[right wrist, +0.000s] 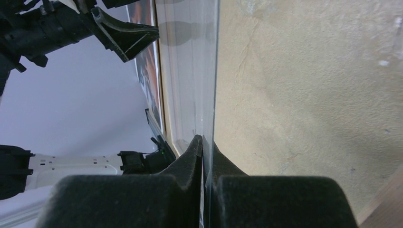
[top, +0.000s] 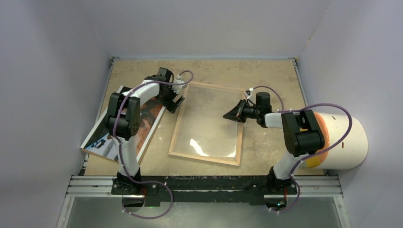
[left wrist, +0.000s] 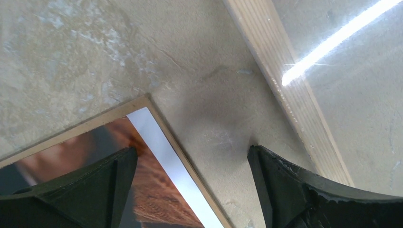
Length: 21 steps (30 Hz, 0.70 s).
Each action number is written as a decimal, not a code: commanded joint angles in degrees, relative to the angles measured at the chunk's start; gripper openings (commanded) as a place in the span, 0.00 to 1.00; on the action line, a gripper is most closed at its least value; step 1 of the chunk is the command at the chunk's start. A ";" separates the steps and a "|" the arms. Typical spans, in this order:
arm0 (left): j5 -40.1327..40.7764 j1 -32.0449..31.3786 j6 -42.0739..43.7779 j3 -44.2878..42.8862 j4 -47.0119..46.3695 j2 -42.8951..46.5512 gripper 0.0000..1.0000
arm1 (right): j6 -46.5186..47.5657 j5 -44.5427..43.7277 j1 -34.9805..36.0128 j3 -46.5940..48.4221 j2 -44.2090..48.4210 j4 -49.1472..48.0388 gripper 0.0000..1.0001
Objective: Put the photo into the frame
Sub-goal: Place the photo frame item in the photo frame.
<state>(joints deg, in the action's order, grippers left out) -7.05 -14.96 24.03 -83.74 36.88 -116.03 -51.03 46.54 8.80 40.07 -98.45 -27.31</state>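
Two arms bolted at the near edge of the counter [top: 266, 76], seen from above and from each wrist.

Near left: the photo [top: 102, 141], a dark print with orange-brown patches and a white border, lies face up on a brown backing board [left wrist: 95, 121]. The board's edge shows as a thin margin around the print. Both lie at an angle to the counter's left side, partly hidden under the left arm.

Centre: the frame [top: 204, 159] lies flat, wood-coloured face up, just beside the photo and apart from it, with bare counter between them. A clear sheet [top: 204, 123] spans its opening and carries a bright glare near the front rail.

Far corner of the photo: the left claw [top: 174, 103] hangs with its jaws spread wide and nothing between them. One fingertip is over the print's corner and the other over bare counter beside the frame's left rail. Whether they touch cannot be told.

Right side of the frame: the right claw [top: 228, 115] is pinched closed on the edge of the clear sheet.

Right margin: a white cylinder [top: 344, 140] lies behind the right arm.
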 commanded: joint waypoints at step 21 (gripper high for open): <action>0.90 0.20 0.30 -1.56 -1.35 -1.62 0.93 | -2.55 6.94 -2.92 0.40 -4.90 -3.73 0.00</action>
<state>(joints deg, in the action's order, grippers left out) -6.17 -14.96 24.05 -84.42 36.53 -116.57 -51.64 49.43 5.93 40.12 -102.80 -28.95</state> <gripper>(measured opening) 0.936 0.005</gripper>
